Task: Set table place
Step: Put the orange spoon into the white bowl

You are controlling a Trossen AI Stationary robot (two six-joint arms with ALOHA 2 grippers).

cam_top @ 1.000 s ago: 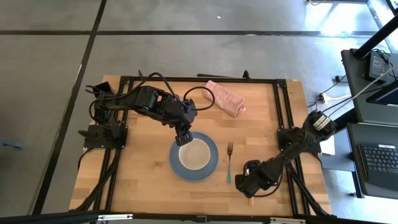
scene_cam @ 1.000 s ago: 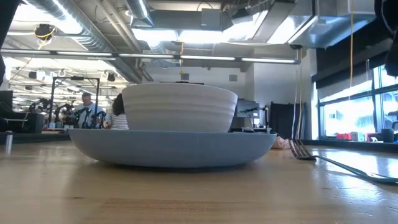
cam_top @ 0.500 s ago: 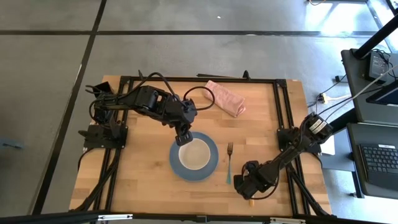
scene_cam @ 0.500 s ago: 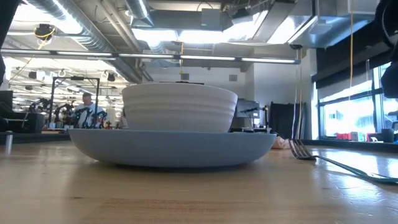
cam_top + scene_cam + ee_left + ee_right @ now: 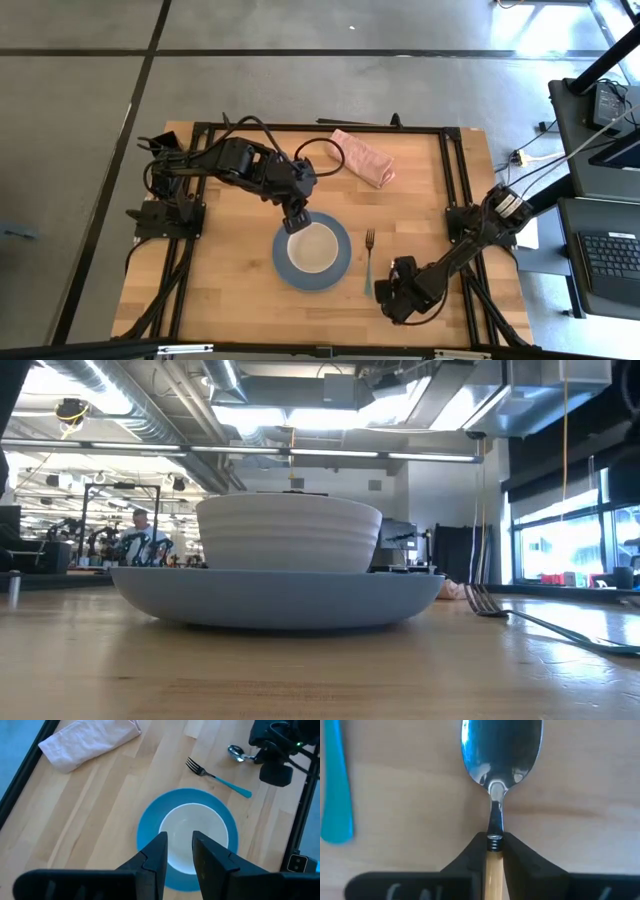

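Note:
A white bowl (image 5: 314, 247) sits in a round blue plate (image 5: 338, 272) on the wooden table (image 5: 240, 290). A teal-handled fork (image 5: 369, 262) lies right of the plate. My left gripper (image 5: 293, 222) is open above the bowl's far left rim; in its wrist view (image 5: 177, 845) the bowl (image 5: 200, 832) lies below the fingers. My right gripper (image 5: 390, 290) is low over the table just right of the fork's handle end, shut on the spoon (image 5: 500, 750). The arm hides the spoon in the high view; its metal bowl shows in the left wrist view (image 5: 235, 752). My right gripper pinches the spoon's orange handle (image 5: 493, 862) between its two fingers, right where the handle meets the metal neck. The handle runs back between the fingers, and the metal bowl (image 5: 501, 745) sticks out ahead of them over the wood. Whether the spoon rests on the table, I cannot tell.
A folded pink cloth (image 5: 362, 157) lies at the table's far edge, right of centre. A black metal frame (image 5: 455, 200) runs along the table's sides. Bare wood lies left of the plate and between the fork and the right frame rail.
My right gripper has moved a little toward the fork with the spoon. The orange handle end that showed behind it near the table's near edge is now hidden under the arm. Bowl, plate and fork have stayed in place.

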